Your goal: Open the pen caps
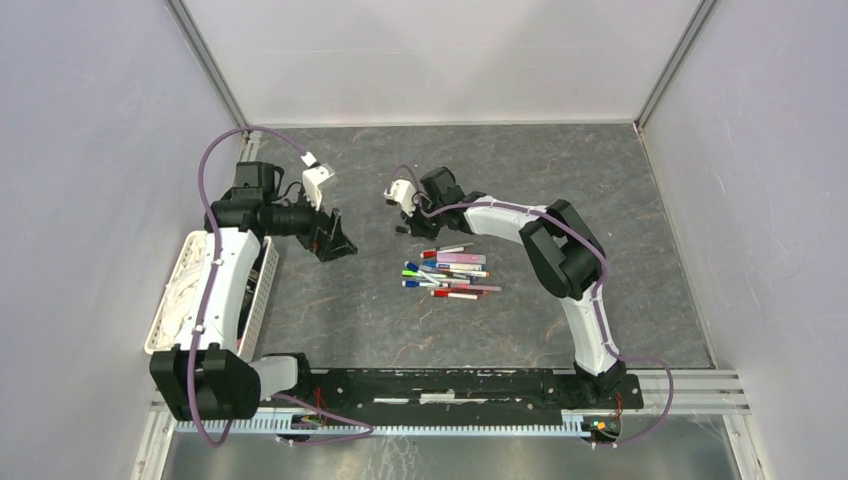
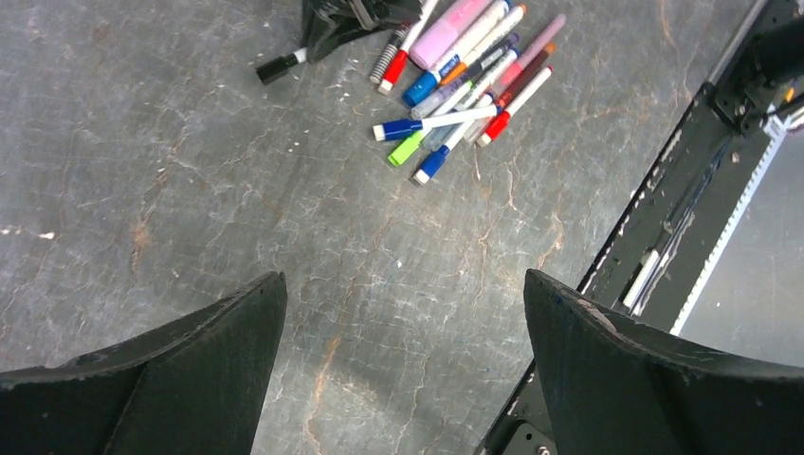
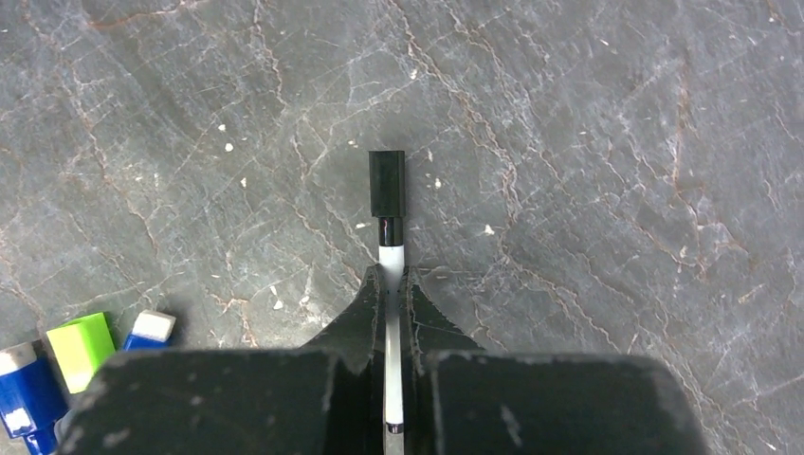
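A white basket [image 1: 165, 300] sits along the left edge of the counter [image 1: 560, 180], partly under the left arm. The left gripper [image 2: 403, 294] hangs over bare grey surface left of the middle. Its jaws are spread wide and nothing is between them.

Just to its right, near the middle of the counter, the right gripper [image 3: 391, 284] is pinched tight on a white-barrelled pen [image 3: 392, 258] (the barrel runs straight down the slit between the fingers). The pen sticks out past the fingertips toward the left gripper. Its black cap [image 3: 387, 183] is seated on the free end, clear of the fingers. I cannot tell whether the cap touches the counter.

Right of that gripper, and a little toward the near edge, lies the pile of pens [image 1: 452, 272]. They are loosely crossed and mostly point left to right. Their pen caps [image 2: 398, 130], blue, green and red among them, are on the barrels, and a pink pen lies on the far side of the pile. A black rail [image 1: 450, 385] runs along the near edge between the two arm bases.
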`<action>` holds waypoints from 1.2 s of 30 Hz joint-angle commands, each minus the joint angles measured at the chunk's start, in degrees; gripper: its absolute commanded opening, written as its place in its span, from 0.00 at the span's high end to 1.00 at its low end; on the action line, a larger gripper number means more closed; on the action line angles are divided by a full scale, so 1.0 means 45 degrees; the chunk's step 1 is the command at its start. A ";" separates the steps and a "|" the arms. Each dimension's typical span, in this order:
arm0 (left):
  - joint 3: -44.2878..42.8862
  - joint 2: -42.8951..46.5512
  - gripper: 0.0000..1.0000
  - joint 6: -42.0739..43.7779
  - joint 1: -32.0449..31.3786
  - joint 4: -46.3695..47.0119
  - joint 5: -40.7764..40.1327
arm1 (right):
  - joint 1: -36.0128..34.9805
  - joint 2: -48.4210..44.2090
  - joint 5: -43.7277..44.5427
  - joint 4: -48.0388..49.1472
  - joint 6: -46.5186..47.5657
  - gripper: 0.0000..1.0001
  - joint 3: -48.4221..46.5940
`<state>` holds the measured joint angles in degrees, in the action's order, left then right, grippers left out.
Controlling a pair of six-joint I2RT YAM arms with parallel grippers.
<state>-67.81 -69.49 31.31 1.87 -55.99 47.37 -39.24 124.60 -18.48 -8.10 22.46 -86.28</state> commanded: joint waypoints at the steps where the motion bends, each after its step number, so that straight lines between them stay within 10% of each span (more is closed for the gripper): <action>1: 0.0656 -0.0023 0.00 0.2137 0.0034 -0.0682 0.0884 | 0.0322 -0.0799 0.0194 0.0204 -0.0698 1.00 -0.0082; 19: 0.0599 -0.2432 0.00 1.0990 -0.0638 -0.4980 0.3682 | -0.1511 -0.5193 -0.6655 0.0682 -0.4739 1.00 0.3800; 36: 0.1792 -0.0731 0.39 0.7266 -0.3436 -0.0781 0.1362 | -0.1943 -0.5324 -0.7345 0.0642 -0.5888 1.00 0.3050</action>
<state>-60.99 -75.92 70.65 -12.21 -67.64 56.29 -47.64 101.97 -49.41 -6.48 -2.63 -70.02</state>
